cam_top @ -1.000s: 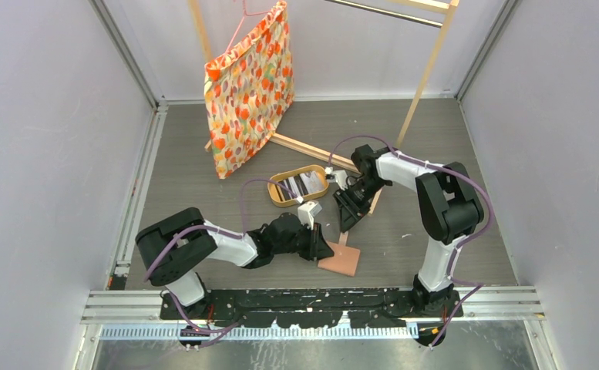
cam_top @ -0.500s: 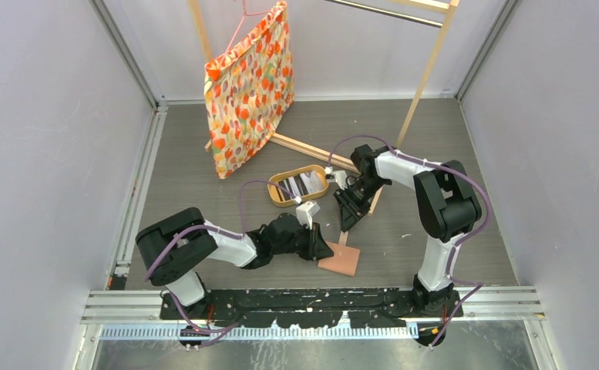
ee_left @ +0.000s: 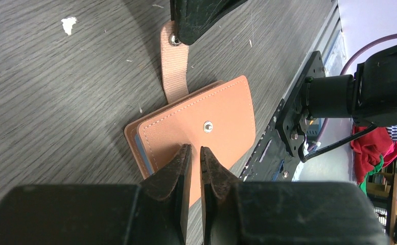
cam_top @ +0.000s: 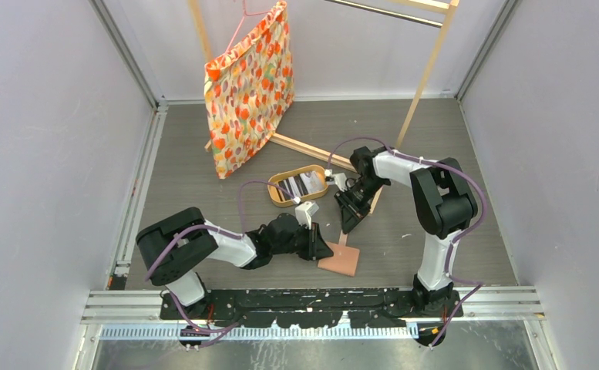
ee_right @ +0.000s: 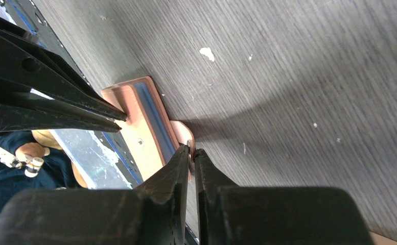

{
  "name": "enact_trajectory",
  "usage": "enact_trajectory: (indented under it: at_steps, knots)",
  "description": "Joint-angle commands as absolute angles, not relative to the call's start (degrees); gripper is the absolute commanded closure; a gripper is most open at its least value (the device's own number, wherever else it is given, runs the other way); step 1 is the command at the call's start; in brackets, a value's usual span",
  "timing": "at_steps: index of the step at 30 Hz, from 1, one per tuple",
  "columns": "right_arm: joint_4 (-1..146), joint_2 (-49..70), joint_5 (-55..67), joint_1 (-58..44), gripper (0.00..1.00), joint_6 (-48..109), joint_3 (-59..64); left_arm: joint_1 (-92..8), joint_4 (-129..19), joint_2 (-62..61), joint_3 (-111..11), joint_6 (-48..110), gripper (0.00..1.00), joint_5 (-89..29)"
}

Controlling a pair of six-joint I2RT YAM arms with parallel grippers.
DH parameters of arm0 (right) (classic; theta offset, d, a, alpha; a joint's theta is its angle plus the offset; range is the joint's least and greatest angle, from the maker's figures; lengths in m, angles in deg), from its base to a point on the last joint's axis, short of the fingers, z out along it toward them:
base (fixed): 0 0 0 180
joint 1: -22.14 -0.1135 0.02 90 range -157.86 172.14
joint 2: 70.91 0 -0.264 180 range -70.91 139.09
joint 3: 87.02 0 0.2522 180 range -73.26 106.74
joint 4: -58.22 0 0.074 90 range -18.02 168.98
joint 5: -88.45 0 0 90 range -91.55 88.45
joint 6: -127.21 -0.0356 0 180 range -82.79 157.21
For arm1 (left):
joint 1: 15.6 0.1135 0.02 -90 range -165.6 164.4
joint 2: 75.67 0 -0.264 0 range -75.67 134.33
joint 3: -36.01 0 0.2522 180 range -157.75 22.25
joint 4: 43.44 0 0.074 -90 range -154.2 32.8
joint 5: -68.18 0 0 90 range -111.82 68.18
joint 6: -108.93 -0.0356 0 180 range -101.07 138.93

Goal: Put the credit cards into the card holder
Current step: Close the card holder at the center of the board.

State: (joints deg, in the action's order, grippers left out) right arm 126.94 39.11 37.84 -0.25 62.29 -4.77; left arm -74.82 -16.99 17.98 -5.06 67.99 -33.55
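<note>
Both nearly shut: left fingers (ee_left: 178, 171) on the card holder (ee_left: 219, 109), right fingers (ee_right: 178, 171) on its snap tab (ee_left: 174, 81).

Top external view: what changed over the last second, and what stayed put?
The right gripper narrowed and closed on the card holder's snap tab, while the right arm leaned slightly left. The left gripper stayed nearly shut, tips on the cover. Card holder, wooden tray and cards did not move.
</note>
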Motion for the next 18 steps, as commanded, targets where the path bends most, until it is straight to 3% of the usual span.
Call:
enact_trajectory:
  at_steps: [1, 7, 18]
  knots:
    - [129.14, 37.92, 40.55, -0.56, 0.88, 63.75, -2.29, -74.29, -17.93, 19.03, -3.65, 67.81, 0.86, -33.59]
    - [130.25, 36.82, 42.50, -0.53, 0.87, 65.57, -2.45, -74.31, -16.55, 19.62, -3.24, 68.82, 0.86, -33.73]
    - [134.31, 33.12, 46.28, -0.56, 0.99, 72.46, -3.95, -73.91, -11.13, 21.39, -1.42, 74.60, 0.87, -33.64]
